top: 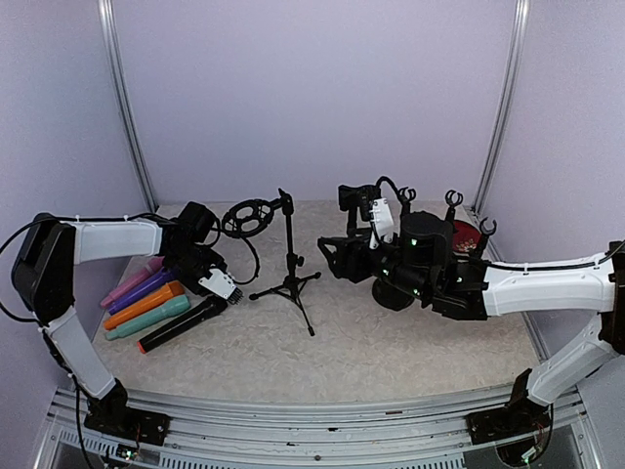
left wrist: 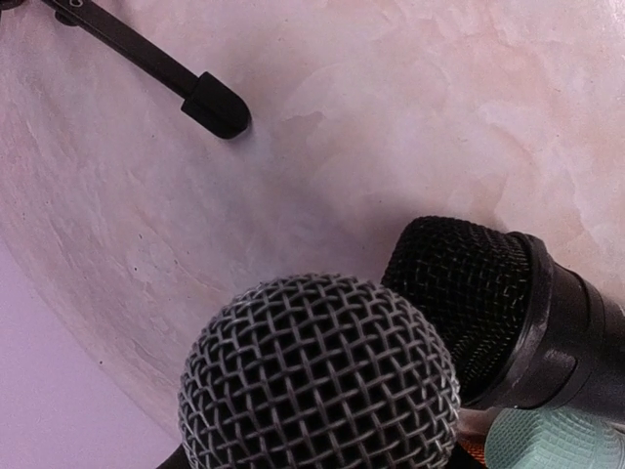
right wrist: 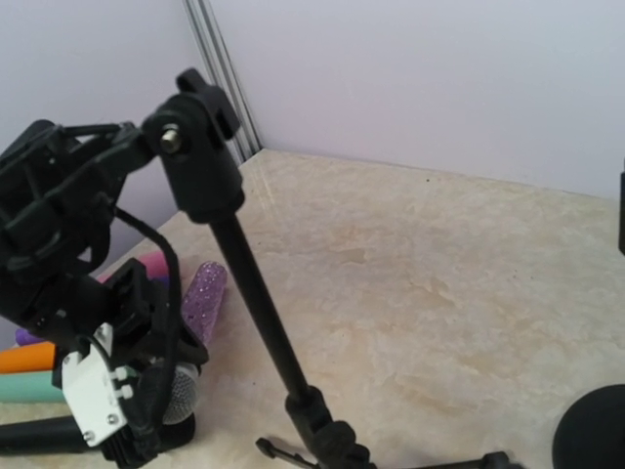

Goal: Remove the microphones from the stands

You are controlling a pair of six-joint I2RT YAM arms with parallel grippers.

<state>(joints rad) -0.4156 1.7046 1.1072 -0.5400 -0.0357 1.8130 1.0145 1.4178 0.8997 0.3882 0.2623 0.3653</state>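
Note:
The black tripod stand [top: 289,256] is upright mid-table, and its ring holder [top: 249,217] is empty. My left gripper [top: 221,283] is shut on a microphone with a silver mesh head [top: 234,293], held low beside the stand's left leg. That head fills the bottom of the left wrist view [left wrist: 317,376], hiding the fingers. The right wrist view shows the stand pole [right wrist: 264,322], its top joint [right wrist: 195,127] and the held microphone [right wrist: 181,396]. My right gripper [top: 337,259] hovers just right of the stand; its jaws are unclear.
Loose microphones lie at the left: pink [top: 132,281], purple [top: 146,291], orange [top: 145,305], teal [top: 146,319] and a black one [top: 184,323]. The black one's mesh head [left wrist: 459,293] touches the held microphone. More stands [top: 452,203] and a red object [top: 465,234] sit at the back right.

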